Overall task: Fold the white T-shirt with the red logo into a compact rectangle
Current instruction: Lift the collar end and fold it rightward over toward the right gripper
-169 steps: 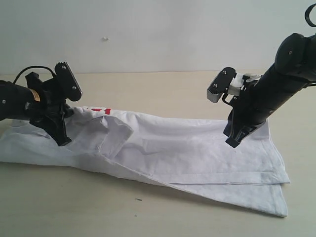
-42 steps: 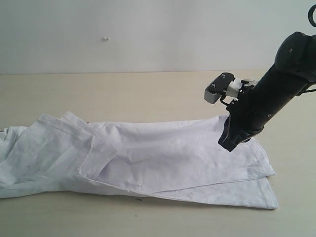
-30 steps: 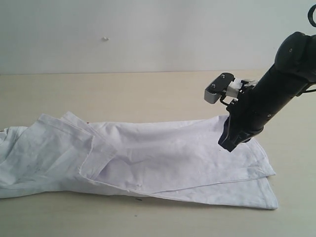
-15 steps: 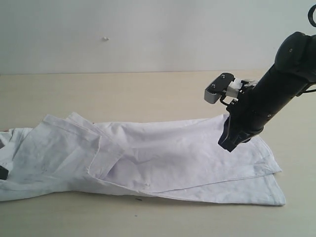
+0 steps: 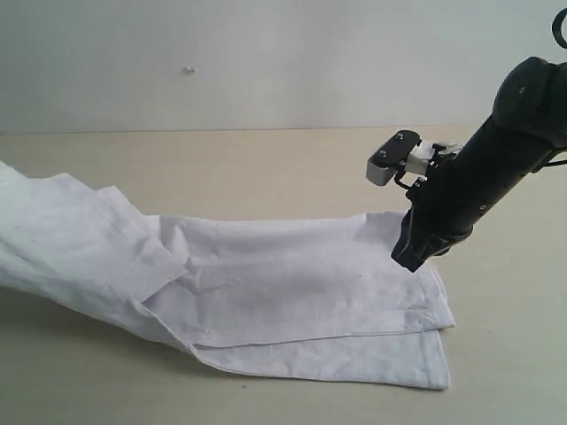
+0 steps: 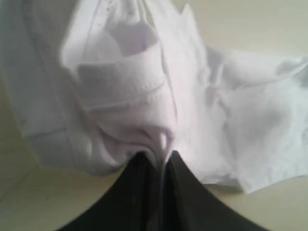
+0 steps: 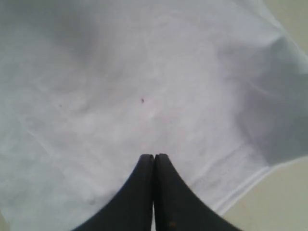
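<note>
Now the left gripper (image 6: 161, 161) pinches a bunched fold of the thin white cotton T-shirt (image 5: 292, 283), the right gripper (image 7: 154, 161) hovers closed and empty above the cloth beneath it, and that shallow bite could slip.

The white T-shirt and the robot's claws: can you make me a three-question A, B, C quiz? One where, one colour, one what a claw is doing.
1. Where is the right claw?
A. on bare table
B. at the white T-shirt, near its right end
C. against the wall

2. What colour is the table?
A. green
B. blue
C. pale tan

3. What is the left claw doing?
A. pinching shirt cloth
B. standing wide open
C. holding a cup

1 B: its tip is just above the cloth.
2 C: bare tan tabletop shows around the shirt.
3 A: white cloth is squeezed in it.
</note>
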Robot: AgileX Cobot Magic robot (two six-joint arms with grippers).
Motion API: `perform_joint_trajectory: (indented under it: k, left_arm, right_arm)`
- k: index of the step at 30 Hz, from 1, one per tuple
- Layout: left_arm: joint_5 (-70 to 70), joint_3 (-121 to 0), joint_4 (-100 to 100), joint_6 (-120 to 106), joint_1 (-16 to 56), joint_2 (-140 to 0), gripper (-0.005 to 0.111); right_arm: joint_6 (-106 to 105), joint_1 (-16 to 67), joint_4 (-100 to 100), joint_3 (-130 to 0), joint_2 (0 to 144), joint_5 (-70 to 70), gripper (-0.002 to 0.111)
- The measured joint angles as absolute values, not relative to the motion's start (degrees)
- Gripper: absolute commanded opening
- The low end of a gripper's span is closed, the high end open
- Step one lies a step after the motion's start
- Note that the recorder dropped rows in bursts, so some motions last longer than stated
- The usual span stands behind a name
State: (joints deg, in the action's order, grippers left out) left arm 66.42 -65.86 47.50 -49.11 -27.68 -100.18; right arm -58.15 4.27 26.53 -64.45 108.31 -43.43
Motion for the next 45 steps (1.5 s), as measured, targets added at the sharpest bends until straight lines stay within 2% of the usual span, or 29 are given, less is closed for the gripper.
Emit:
perform_joint_trajectory:
  k: [4, 11, 21, 27, 29, 31, 33, 36, 45]
  left_arm:
    - [68.34, -66.11, 52.94, -47.73, -23.97, -96.82, 0.000]
    - [68.32, -66.11, 60.16, -44.91, -6.84, -95.71, 0.000]
    - [54.59, -66.11, 63.83, -44.32, 17.59, -101.32, 0.000]
    - [46.98, -66.11, 69.24, -46.14, 27.42, -108.29, 0.001]
    - [46.19, -66.11, 72.71, -48.56, 29.81, -110.21, 0.010]
    - [46.03, -66.11, 77.22, -51.56, 31.82, -111.94, 0.029]
    - [46.43, -66.11, 81.79, -55.66, 33.37, -113.04, 0.062]
    - [46.88, -66.11, 87.60, -60.64, 35.27, -113.63, 0.103]
    - [49.35, -69.10, 81.82, -62.41, 33.43, -113.40, 0.102]
  right_arm:
    - [-58.15, 4.27, 26.66, -64.45, 108.31, -43.16, 0.000]
    - [-58.15, 4.27, 28.34, -64.45, 108.31, -43.05, 0.000]
    - [-57.56, 4.27, 27.56, -64.45, 108.31, -41.85, 0.000]
    - [-50.25, 4.27, 22.95, -64.45, 108.21, -37.53, 0.000]
    - [-48.07, 4.27, 20.44, -64.45, 107.98, -37.01, 0.000]
    - [-46.66, 4.27, 19.05, -64.45, 107.98, -36.89, 0.000]
    - [-45.76, 4.27, 18.39, -64.45, 107.98, -36.89, 0.000]
    - [-45.25, 4.27, 18.27, -64.45, 107.98, -36.81, 0.000]
    - [-45.02, 4.27, 18.19, -64.45, 107.98, -37.27, 0.000]
